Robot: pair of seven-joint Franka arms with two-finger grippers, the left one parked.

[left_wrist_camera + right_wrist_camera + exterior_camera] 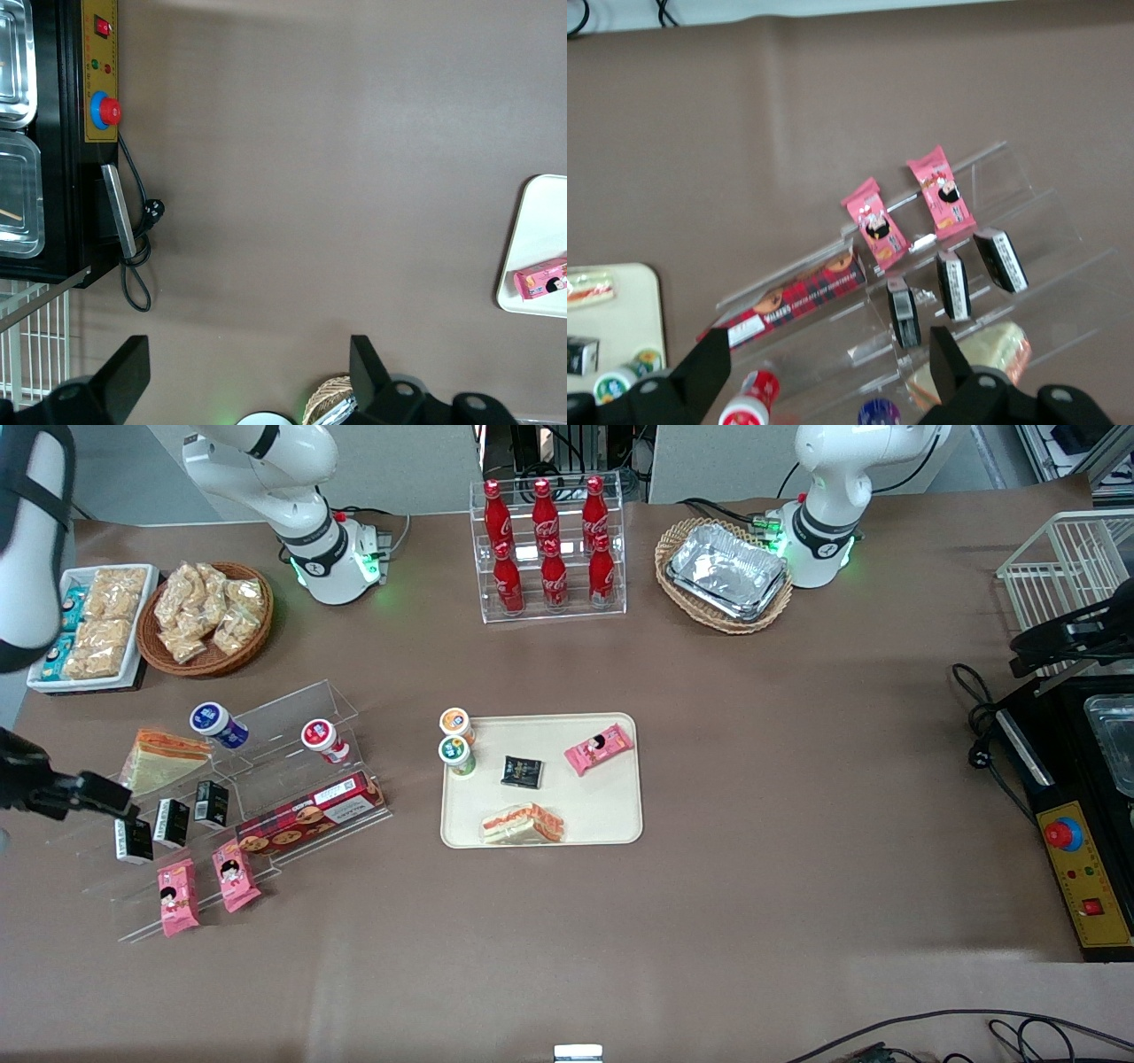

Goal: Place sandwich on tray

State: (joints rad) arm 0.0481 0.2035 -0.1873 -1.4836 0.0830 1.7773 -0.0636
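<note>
1. A brown worktop (797, 797) carries everything.
2. The sandwich (523, 824) lies on the tray (620, 815), at its edge nearest the front camera.
3. It looks light, soft and crushable, with slippery wrap; hold it gently across the bread faces.
4. A second sandwich (159, 757) sits on the clear rack (292, 779).
5. The tool (833, 372) hovers above that rack, fingers apart and empty.

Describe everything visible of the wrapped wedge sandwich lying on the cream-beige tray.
The palm-sized wedge sandwich in clear plastic wrap shows pale cream bread with an orange-red filling stripe along its edge. It lies flat on the large cream-beige rectangular plastic tray, at the tray's rim nearest the front camera, touching only the tray floor. A small black packet lies apart from it, farther from the camera. The open right gripper hovers away over the clear acrylic rack, not touching the sandwich.
</note>
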